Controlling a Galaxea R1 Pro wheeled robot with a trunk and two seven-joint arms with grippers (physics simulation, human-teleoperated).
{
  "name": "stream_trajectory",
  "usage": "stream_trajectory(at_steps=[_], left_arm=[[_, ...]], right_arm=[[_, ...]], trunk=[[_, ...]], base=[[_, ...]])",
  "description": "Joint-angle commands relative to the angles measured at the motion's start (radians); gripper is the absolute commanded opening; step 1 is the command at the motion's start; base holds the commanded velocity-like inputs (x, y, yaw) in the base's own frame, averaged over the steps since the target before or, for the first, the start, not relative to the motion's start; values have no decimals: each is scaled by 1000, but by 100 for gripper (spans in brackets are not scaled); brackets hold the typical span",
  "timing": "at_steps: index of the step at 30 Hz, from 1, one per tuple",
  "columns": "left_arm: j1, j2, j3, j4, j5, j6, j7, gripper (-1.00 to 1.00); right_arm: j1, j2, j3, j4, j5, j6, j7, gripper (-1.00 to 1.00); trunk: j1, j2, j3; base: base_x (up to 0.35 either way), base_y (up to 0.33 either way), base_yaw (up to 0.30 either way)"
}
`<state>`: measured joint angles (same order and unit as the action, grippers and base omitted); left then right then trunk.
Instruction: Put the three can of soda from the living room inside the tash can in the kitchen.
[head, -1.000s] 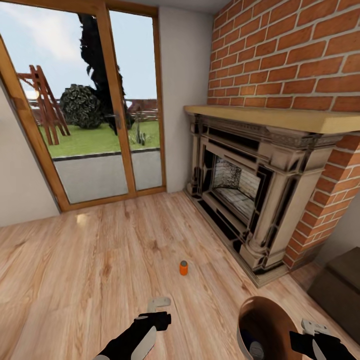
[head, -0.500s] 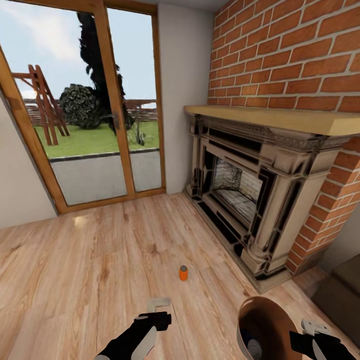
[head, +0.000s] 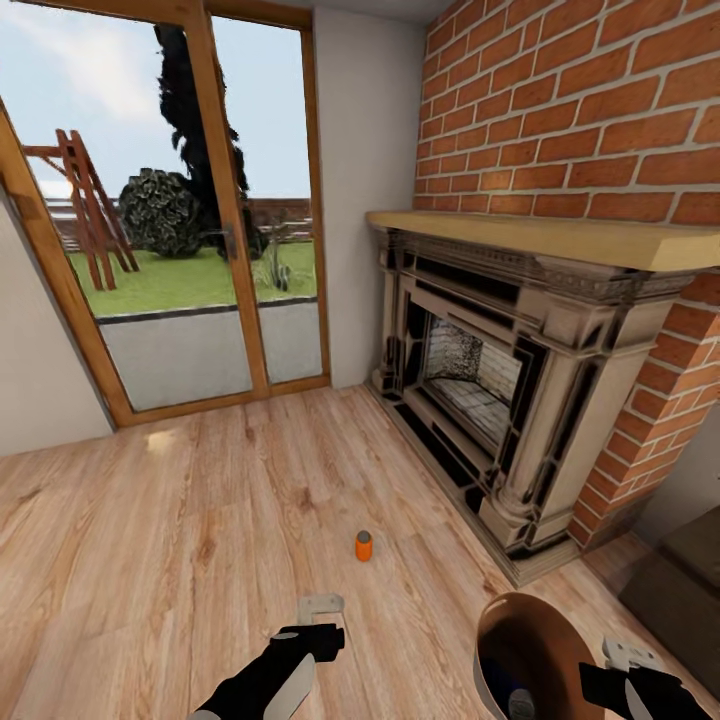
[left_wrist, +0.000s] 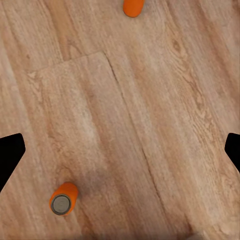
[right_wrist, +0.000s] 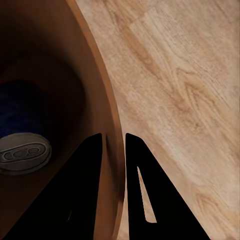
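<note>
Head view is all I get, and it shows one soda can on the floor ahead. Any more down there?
Observer: Yes. The left wrist view has two orange cans on the wood floor: an upright can and a second can cut by the frame edge.
Operator: Left pincer ready?
Observer: The left pincer is open, fingertips wide apart, nothing between them.
Operator: And the bin grip?
Observer: The right pincer clamps the tash can wall, one finger inside, one outside.

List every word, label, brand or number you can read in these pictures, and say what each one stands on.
No text can be read anywhere.
Soda can inside the trash can: its grey top bears embossed marks, too blurred to read.
Soda can on the wood floor: plain orange side, grey top, no label.
Second floor can: plain orange, nothing written.
Brick fireplace: no lettering.
</note>
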<state>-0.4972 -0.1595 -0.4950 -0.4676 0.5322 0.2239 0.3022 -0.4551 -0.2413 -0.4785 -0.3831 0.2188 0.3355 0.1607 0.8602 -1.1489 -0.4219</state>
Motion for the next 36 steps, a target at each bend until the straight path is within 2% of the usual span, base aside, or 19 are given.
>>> stream_trajectory(at_steps=[1,36], left_arm=[[0,0,0,0,0,-1,0,100],[0,0,-1,-2,2,2,0,100]], right_arm=[[0,1,-2,1,-10,-1,8,-100],[0,1,-2,-1,-14,3,7,-100]], trunk=[[0,0,0],[0,0,0]], base=[[-15,-1,0],[-1,0,0]])
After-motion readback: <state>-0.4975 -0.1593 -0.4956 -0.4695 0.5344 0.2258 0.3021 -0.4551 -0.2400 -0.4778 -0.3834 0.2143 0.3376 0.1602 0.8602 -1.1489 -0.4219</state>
